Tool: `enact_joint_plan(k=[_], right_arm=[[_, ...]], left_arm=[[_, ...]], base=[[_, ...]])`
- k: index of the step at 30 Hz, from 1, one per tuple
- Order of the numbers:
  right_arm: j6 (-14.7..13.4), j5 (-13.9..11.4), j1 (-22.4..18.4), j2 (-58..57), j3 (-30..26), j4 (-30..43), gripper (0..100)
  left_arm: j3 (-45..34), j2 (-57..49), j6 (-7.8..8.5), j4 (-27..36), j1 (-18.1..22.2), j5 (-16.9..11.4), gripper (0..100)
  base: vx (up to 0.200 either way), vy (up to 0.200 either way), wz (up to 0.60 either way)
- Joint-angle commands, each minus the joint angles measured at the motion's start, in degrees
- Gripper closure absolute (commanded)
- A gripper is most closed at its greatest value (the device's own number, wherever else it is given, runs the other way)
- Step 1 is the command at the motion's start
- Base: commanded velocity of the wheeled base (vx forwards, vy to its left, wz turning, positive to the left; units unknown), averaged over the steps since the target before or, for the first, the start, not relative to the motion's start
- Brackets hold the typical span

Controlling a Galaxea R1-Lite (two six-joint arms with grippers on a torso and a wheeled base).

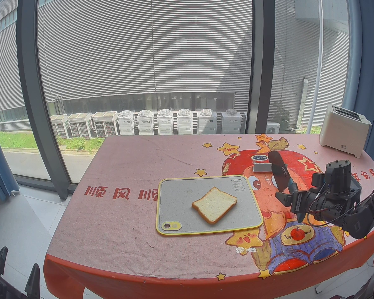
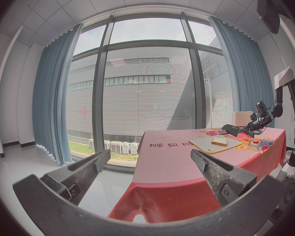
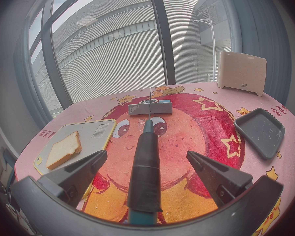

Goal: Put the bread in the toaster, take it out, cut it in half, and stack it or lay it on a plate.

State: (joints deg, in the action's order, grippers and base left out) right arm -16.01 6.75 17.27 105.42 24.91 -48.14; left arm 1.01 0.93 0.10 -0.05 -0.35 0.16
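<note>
Head view shows the pale square bread slice (image 1: pixel 214 204) lying uncut on the grey yellow-rimmed cutting board (image 1: pixel 178 200), while the right claw (image 3: pixel 146 154) stands wide open around the dark-handled knife (image 3: pixel 144 187), so for the cutting step the next move, I judge, is closing on its handle.

— Entry one, your table centre?
— Cutting board (image 1: pixel 183 204), bread (image 1: pixel 214 204) on it.
— To its right?
— Knife (image 1: pixel 280 171); knife rest (image 1: pixel 262 167) behind; tray (image 3: pixel 259 131) farther right; toaster (image 1: pixel 344 129) at your far right corner.
</note>
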Motion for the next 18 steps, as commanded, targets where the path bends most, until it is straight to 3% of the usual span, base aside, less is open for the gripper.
enact_joint_plan(k=[1, 2, 18], right_arm=[[0.01, 0.01, 0.04, 0.22, 0.06, -0.02, 0], [0.1, 0.01, 0.04, 0.66, -0.3, -0.02, 100], [0.1, 0.1, 0.04, -0.31, 0.06, -0.02, 100]], left_arm=[[-1.01, -0.93, -0.01, 0.05, 0.0, 0.02, 0], [-1.01, -0.93, -0.01, -0.04, 0.0, 0.02, 0], [-1.01, -0.93, -0.01, -0.04, 0.0, 0.02, 0]], base=[[0.0, 0.0, 0.0], [0.0, 0.0, 0.0], [0.0, 0.0, 0.0]])
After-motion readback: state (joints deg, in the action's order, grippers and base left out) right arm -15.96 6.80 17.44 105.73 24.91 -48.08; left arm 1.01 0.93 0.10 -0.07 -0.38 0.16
